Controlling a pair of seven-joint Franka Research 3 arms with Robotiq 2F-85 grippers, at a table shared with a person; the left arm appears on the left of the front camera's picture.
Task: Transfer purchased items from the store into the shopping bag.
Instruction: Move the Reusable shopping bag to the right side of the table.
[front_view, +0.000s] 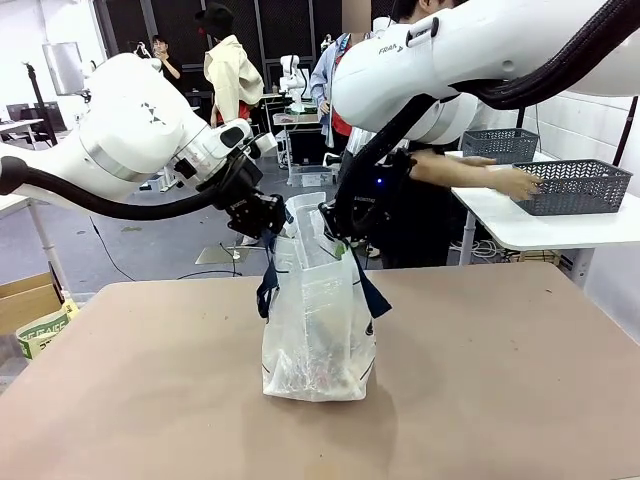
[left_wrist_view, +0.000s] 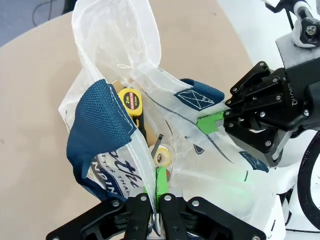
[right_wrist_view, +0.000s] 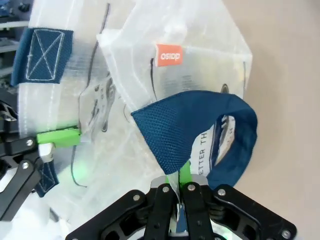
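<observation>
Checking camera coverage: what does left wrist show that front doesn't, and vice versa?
Left wrist: inside the shopping bag, a yellow tape measure and a small round item. Front: a person's hand at the nearer grey basket on a side table. Both: the bag pinched open at its rim by the left gripper and right gripper.

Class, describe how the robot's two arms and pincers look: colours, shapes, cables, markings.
Both arms are white with smooth rounded shells. The left arm carries a black cable; the right arm has a ribbed black hose and grey lettering. The left pincer and right pincer are black, angular, bolted, with green pads.
</observation>
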